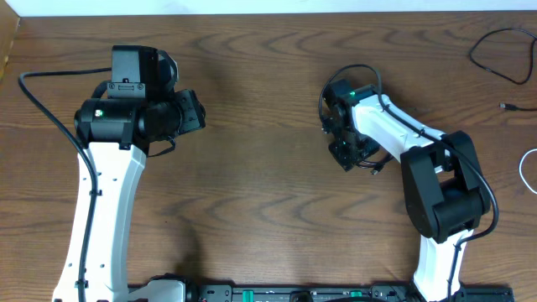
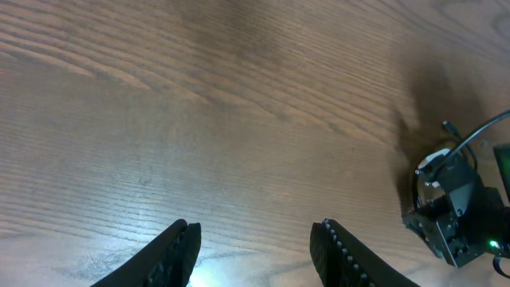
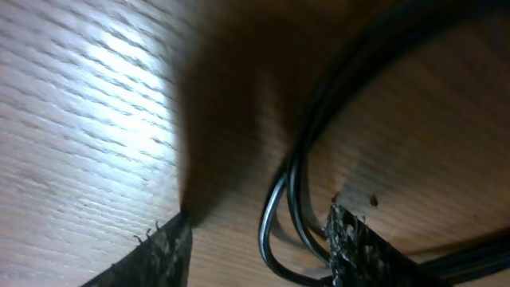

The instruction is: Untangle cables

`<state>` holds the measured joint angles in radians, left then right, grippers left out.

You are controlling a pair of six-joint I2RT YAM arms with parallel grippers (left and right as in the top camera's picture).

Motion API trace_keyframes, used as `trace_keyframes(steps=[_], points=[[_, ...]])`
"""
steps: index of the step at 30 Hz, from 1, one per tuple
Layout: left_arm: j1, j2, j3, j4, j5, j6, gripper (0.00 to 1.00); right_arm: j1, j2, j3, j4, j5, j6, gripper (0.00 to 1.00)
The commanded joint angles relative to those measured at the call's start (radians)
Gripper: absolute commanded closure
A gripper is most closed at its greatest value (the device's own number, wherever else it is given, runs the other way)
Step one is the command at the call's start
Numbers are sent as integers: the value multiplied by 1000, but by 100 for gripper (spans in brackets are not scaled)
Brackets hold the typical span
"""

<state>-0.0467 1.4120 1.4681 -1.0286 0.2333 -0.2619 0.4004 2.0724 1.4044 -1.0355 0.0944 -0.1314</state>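
Observation:
A thin black cable (image 1: 324,104) lies looped on the wooden table under my right gripper (image 1: 344,153), with a small plug end (image 1: 376,168) beside it. In the right wrist view the right gripper (image 3: 259,222) is open and low over the table. Black cable loops (image 3: 275,209) lie between its fingers, close to the right finger. My left gripper (image 1: 195,113) is open and empty over bare wood (image 2: 255,233). The left wrist view shows the right gripper (image 2: 453,227) and a cable strand (image 2: 472,135) at far right.
Another thin black cable (image 1: 497,57) lies at the back right corner, with a small plug (image 1: 508,106) below it. A white cable (image 1: 529,168) curves at the right table edge. The thicker black cord (image 1: 50,109) belongs to the left arm.

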Motion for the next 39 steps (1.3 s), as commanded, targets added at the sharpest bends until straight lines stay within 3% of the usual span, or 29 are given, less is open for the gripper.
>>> trace_keyframes(steps=[1,6,7,8,13,17,25,32,39], points=[[0,6,8,-3,-10,-1,50,0,25,-82,17,64,49,65],[0,6,8,-2,-10,-1,50,0,25,-151,69,64,59,79],[0,6,8,-2,-10,-1,50,-1,25,-162,86,64,77,93],[0,6,8,-2,-10,-1,50,-1,25,-167,100,63,102,99],[0,6,8,-2,-10,-1,50,-13,4,-119,129,3,188,99],[0,6,8,-2,-10,-1,50,-62,-81,24,63,-139,191,99],[0,6,8,-3,-10,-1,50,-283,-365,291,0,-404,249,99],[0,6,8,-3,-10,-1,50,-544,-506,317,22,-555,273,99],[0,6,8,-3,-10,-1,50,-591,-508,317,8,-583,266,99]])
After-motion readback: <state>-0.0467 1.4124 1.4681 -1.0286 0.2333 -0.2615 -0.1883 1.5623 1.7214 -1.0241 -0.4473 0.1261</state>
